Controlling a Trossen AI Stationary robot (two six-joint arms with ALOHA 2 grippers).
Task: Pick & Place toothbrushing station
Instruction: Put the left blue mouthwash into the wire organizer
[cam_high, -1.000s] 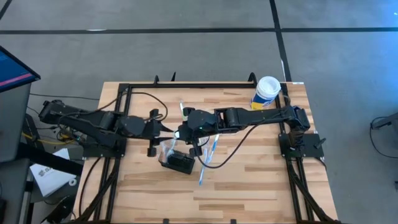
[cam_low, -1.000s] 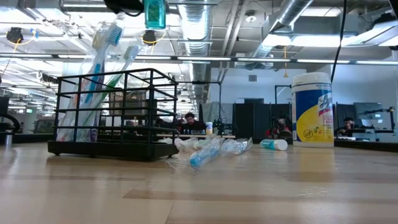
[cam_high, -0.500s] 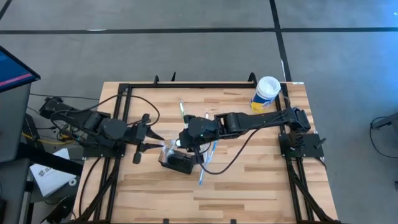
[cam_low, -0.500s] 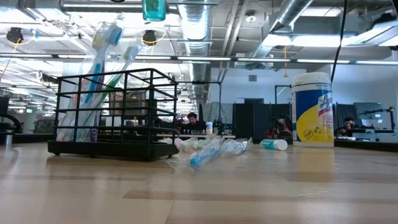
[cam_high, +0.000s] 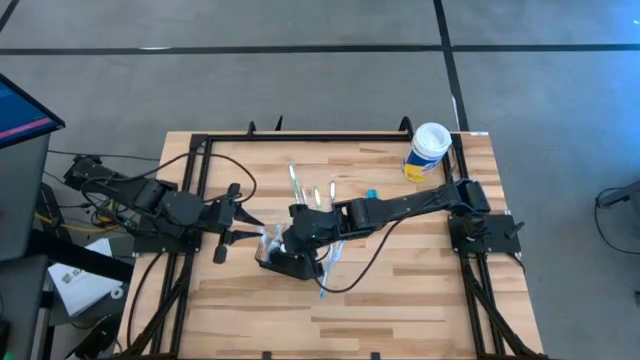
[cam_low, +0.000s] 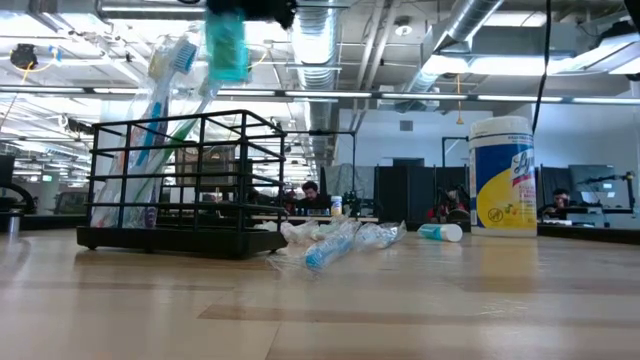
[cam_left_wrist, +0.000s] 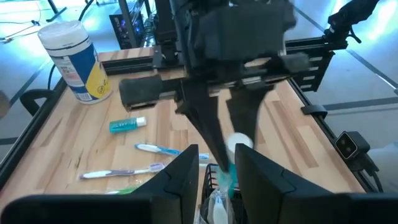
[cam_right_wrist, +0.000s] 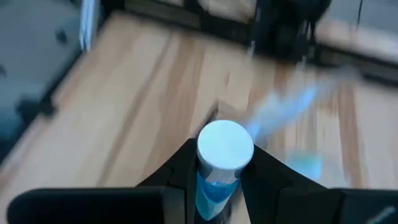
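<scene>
The toothbrushing station (cam_low: 185, 180) is a black wire rack standing on the wooden table, left of centre (cam_high: 285, 262), with toothbrushes (cam_low: 160, 110) leaning upright in its left end. My right gripper (cam_high: 300, 232) hangs just above it, shut on a teal toothpaste tube (cam_low: 226, 45) with a white cap (cam_right_wrist: 225, 146). My left gripper (cam_high: 228, 222) waits open a little to the rack's left, nothing between its fingers (cam_left_wrist: 186, 180). My right gripper pinches the teal tube's body (cam_right_wrist: 214, 190) just below the white cap, one finger on each side. The fingers slant down from the table's right side. The tube hangs below them, slightly tilted, its lower end (cam_low: 226, 72) clear above the rack's top.
Loose and wrapped toothbrushes (cam_high: 295, 180) (cam_low: 335, 240) and a small teal tube (cam_high: 370, 193) lie behind and right of the rack. A yellow-and-white canister (cam_high: 428, 148) stands at the far right corner. The near half of the table (cam_high: 400, 310) is bare wood.
My right gripper has come down and toward the table's near side with the tube, from behind the rack to just above it. My left gripper has drawn back toward the left edge, away from the rack, then kept still.
</scene>
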